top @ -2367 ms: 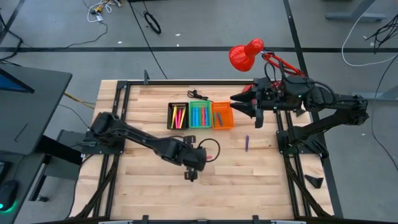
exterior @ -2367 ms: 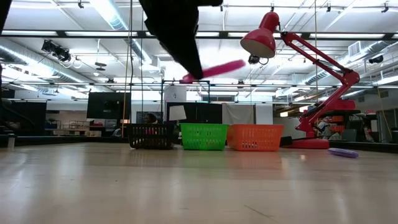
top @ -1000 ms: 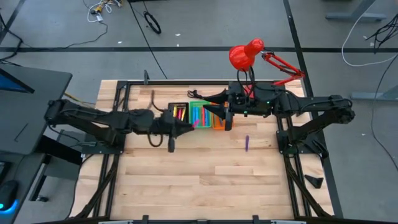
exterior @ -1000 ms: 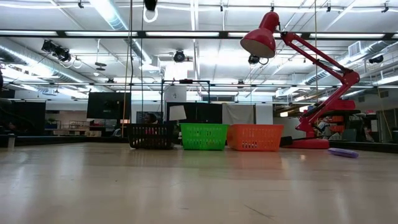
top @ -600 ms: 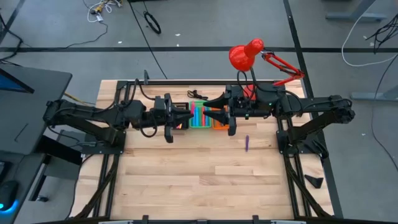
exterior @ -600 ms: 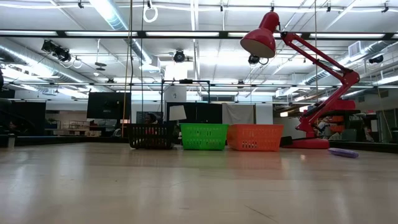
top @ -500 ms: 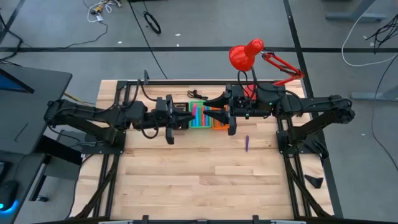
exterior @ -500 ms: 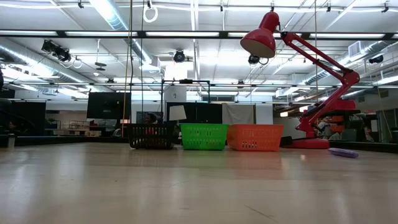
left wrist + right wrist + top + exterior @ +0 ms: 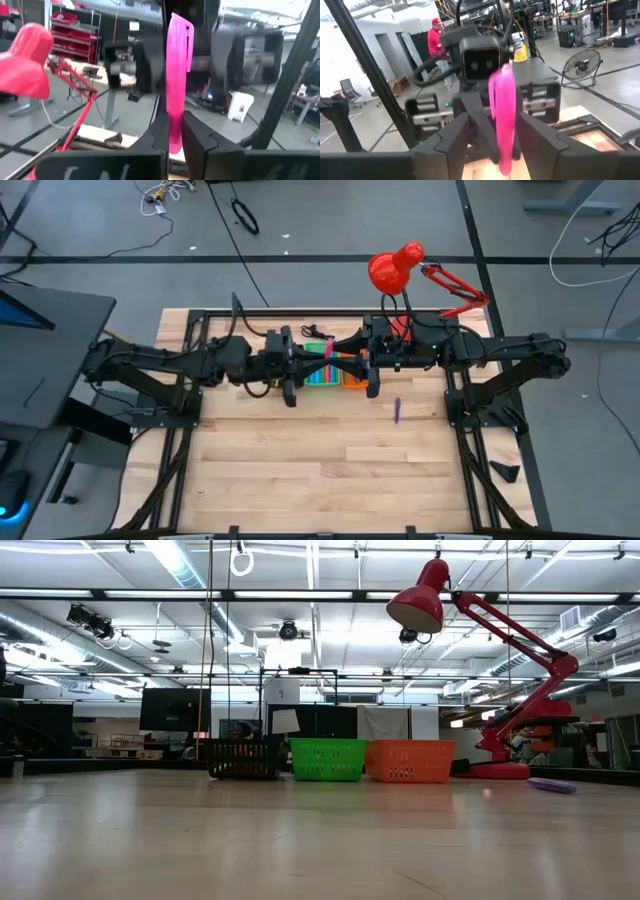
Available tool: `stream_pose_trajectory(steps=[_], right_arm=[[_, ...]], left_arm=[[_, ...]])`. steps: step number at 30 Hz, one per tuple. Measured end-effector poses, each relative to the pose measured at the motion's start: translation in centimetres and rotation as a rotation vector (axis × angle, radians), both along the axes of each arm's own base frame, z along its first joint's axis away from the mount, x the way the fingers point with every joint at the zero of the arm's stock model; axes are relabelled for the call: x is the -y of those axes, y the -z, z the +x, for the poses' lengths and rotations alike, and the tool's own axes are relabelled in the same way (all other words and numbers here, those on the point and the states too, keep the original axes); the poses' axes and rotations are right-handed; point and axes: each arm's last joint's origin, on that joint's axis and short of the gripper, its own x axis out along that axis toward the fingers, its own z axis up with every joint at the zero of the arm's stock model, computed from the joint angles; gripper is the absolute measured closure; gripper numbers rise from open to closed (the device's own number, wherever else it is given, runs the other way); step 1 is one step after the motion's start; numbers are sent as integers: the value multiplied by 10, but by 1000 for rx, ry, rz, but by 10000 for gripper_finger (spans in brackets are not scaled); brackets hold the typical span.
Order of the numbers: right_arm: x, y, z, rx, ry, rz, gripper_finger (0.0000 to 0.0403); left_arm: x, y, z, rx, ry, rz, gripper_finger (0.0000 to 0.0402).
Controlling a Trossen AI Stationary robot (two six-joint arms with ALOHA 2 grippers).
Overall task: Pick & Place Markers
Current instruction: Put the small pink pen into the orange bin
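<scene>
Both arms have closed in over the far row of bins: a moment ago the left end effector (image 9: 312,361) hung over the black bin, and now it meets the right end effector (image 9: 342,361) tip to tip above the green bin (image 9: 328,759). Left's fingers (image 9: 159,136) are clamped on a pink marker (image 9: 177,75), held upright. Right's fingers (image 9: 457,131) stand apart on either side of that same marker (image 9: 504,115), not yet closed on it. This looks like a hand-over from left to right. Next, right would need to close on the free part of the marker before left lets go, then carry it to a bin. Sorted markers (image 9: 318,371) lie in the bins below; one purple marker (image 9: 397,411) stays loose on the table (image 9: 340,470), to the right, near the red lamp (image 9: 397,267).
</scene>
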Motion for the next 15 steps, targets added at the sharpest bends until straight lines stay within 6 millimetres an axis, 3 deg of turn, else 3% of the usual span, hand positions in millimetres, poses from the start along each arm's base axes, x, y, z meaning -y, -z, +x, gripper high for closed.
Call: stream_pose_trajectory(steps=[8,15], right_arm=[[0,2,0,-25,-1,3,244],[0,3,0,-26,0,3,308]], left_arm=[[-2,-6,2,14,6,2,373],[-2,-4,3,-15,8,4,373]])
